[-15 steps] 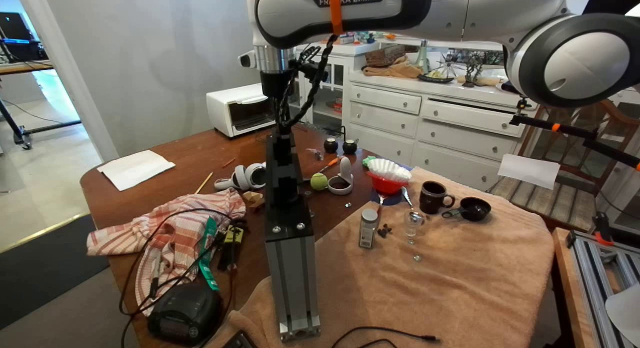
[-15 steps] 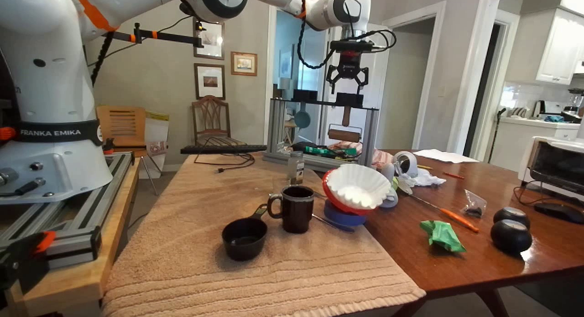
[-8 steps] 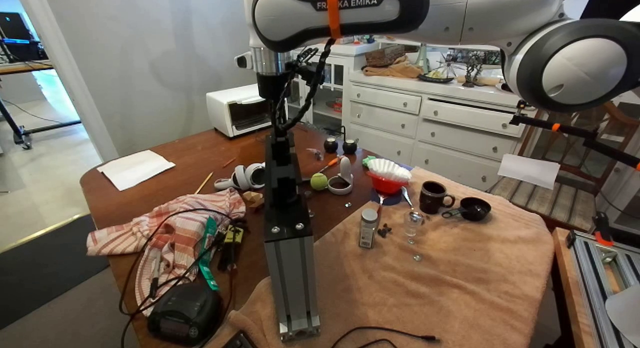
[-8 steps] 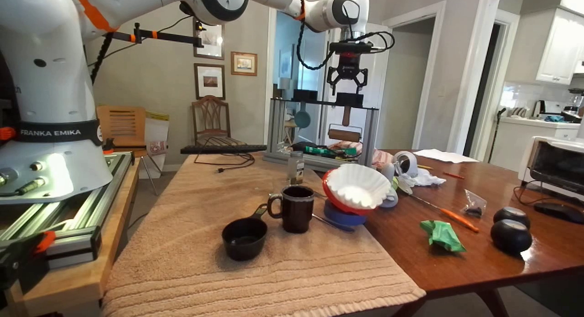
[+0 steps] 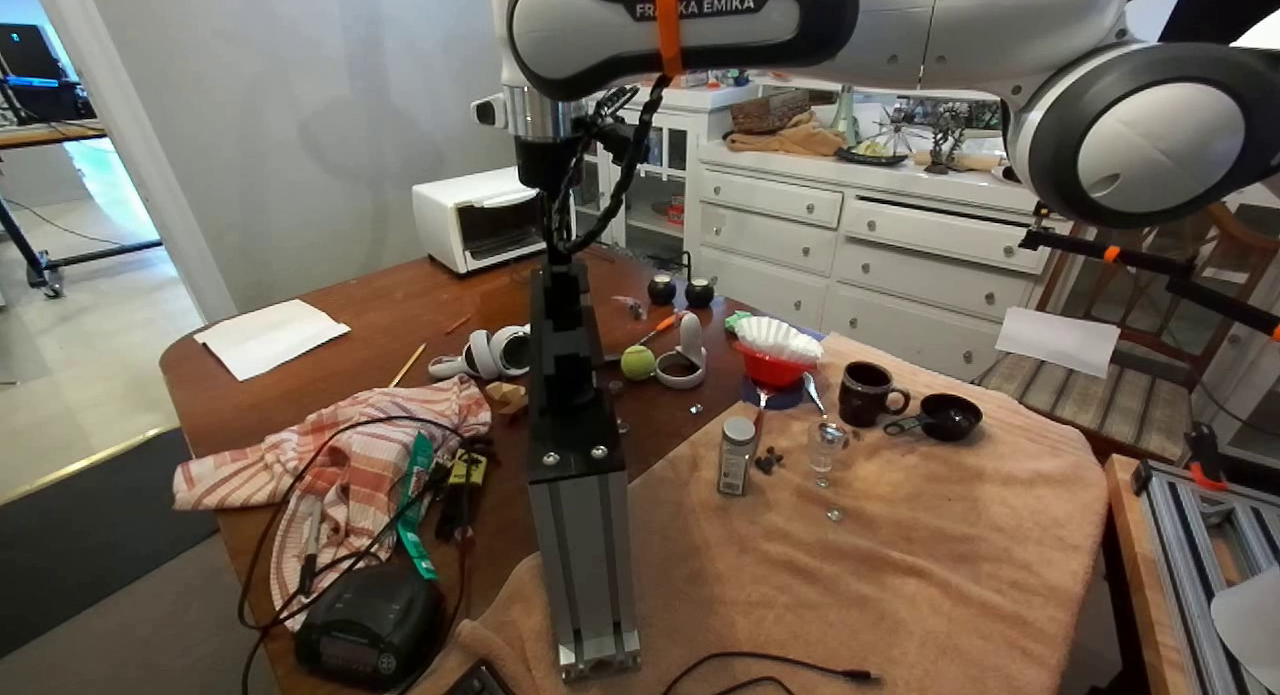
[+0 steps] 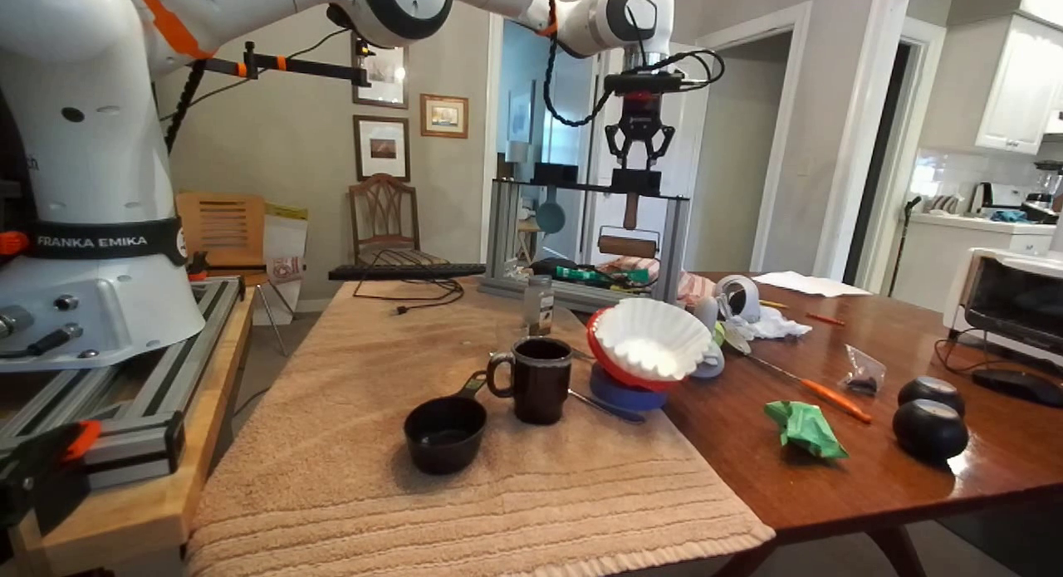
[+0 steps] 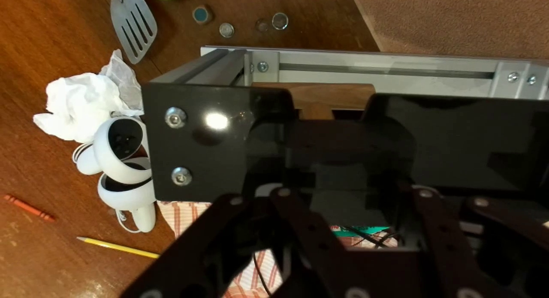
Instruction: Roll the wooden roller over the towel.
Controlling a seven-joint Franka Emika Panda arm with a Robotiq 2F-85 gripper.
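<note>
The wooden roller (image 6: 626, 243) hangs handle-up beneath the black-topped metal rack (image 6: 508, 237). Its wooden barrel also shows below the rack top in the wrist view (image 7: 334, 94). A black block (image 6: 637, 181) sits above its handle. My gripper (image 6: 637, 163) points down, with fingertips at the block's top. The fingers are partly closed with a gap between them. Whether they press on the block is too dark to tell in the wrist view (image 7: 345, 191). The tan towel (image 5: 850, 595) lies flat over the table's near part in both exterior views (image 6: 357, 502). A striped towel (image 5: 350, 445) lies crumpled beside the rack.
A second black block (image 6: 555, 173) with a blue-grey utensil stands on the rack. On the tan towel are a mug (image 6: 541, 382), a black pan (image 6: 445, 434) and a spice jar (image 6: 539, 305). A red bowl with white filters (image 6: 648, 340) is at its edge. Cables (image 5: 350, 430) cross the striped towel.
The gripper's fingers have moved closer together above the block. The gripper has shifted very slightly in an exterior view. The roller, rack and towels have not moved.
</note>
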